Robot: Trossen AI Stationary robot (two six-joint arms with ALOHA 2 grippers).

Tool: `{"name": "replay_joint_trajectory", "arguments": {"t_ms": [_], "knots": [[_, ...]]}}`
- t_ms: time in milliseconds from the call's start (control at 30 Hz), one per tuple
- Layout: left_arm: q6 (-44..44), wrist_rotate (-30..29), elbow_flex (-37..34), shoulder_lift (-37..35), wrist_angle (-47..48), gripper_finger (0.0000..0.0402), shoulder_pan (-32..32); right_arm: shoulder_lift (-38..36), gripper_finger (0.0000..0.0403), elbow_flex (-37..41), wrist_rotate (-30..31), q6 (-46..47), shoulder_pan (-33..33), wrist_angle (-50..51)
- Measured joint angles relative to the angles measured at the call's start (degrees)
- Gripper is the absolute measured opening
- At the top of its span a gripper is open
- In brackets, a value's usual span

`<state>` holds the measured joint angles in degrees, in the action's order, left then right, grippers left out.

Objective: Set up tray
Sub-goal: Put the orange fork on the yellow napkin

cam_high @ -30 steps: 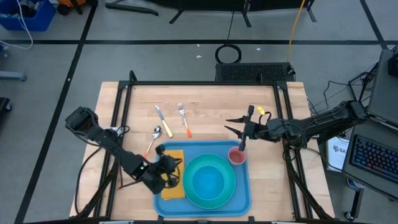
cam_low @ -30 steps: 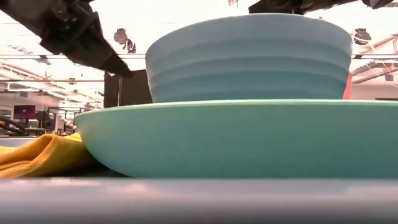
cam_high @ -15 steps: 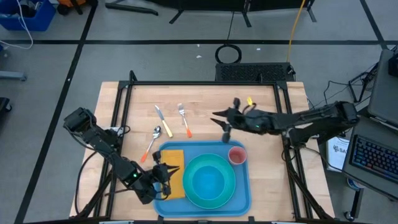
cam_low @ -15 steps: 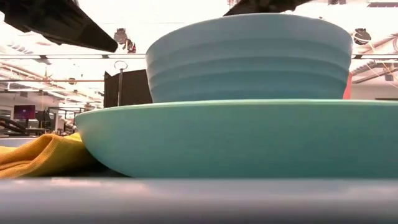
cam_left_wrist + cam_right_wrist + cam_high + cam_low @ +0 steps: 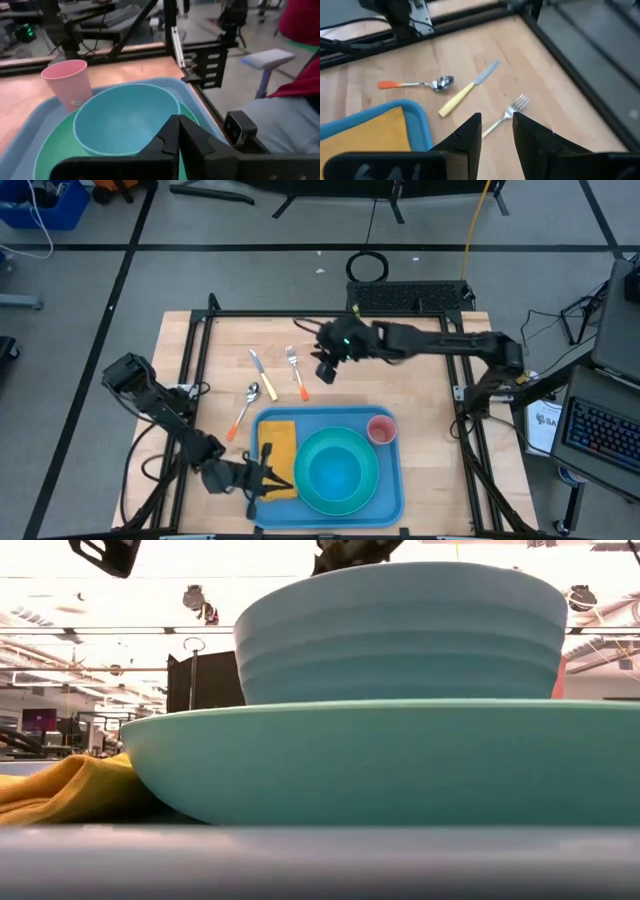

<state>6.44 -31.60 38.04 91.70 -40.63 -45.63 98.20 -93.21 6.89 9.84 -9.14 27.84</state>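
The right gripper has its jaws spread with nothing between them, hovering over bare table; in its wrist view the fork lies directly ahead of the fingertips, the knife just beyond it and the spoon farther off to the side. The left gripper has its jaws pressed together on nothing, well above the tray at its near-left corner; past its fingertips sit the bowl on the plate, with the cup beyond, and the yellow cloth lies on the tray below the jaws. The tray looks like a stiff, light plastic, smooth enough to slide on the wood, so any nudge would best go against its raised rim. By my reckoning the cutlery is what remains: the fork is thin, rigid and lies flat, so a pinch across the middle of its handle seems the safest hold.
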Motion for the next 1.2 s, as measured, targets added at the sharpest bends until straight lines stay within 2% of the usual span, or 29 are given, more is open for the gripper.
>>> {"name": "replay_joint_trajectory", "arguments": {"t_ms": [67, 167, 267, 400, 467, 667, 833, 967, 1200], "knots": [[-0.2, 0.0, -2.9, 0.0, -5.5, 0.0015, 0.0, 2.6, 0.01, -3.7, -3.8, 0.5, -1.9, 2.9], [-1.0, 0.4, -6.1, 0.0, -12.4, 0.0022, 0.0, 6.0, 0.01, -8.2, -12.8, 2.6, -5.3, 4.9], [-1.9, 2.8, -9.0, 0.0, -17.3, 0.0018, 0.0, 9.4, 0.01, -10.7, -20.6, 4.4, -8.5, 5.9], [-5.4, 10.4, -12.0, 0.0, -25.9, 0.0004, -0.6, 14.1, 0.01, -14.2, -22.0, 4.5, -11.5, 9.5], [-7.5, 12.2, -13.2, 0.0, -29.1, 0.0005, -1.0, 16.6, 0.0102, -16.8, -22.3, 4.4, -12.6, 11.6], [-8.7, 9.4, -14.3, 0.0, -30.1, 0.0027, -2.1, 24.5, 0.0132, -21.5, -28.2, 4.3, -14.6, 17.5], [-9.5, 8.4, -14.3, 0.0, -29.8, 0.0014, -2.1, 28.8, 0.0167, -23.9, -28.3, 5.7, -14.5, 17.1], [-10.8, 7.7, -14.3, 0.0, -29.9, 0.0004, -2.1, 29.8, 0.0183, -23.9, -29.6, 8.4, -14.1, 13.1], [-12.1, 7.6, -14.3, 0.0, -29.8, 0.0028, -2.1, 29.8, 0.0186, -24.0, -29.7, 8.8, -11.3, 11.6]]}}
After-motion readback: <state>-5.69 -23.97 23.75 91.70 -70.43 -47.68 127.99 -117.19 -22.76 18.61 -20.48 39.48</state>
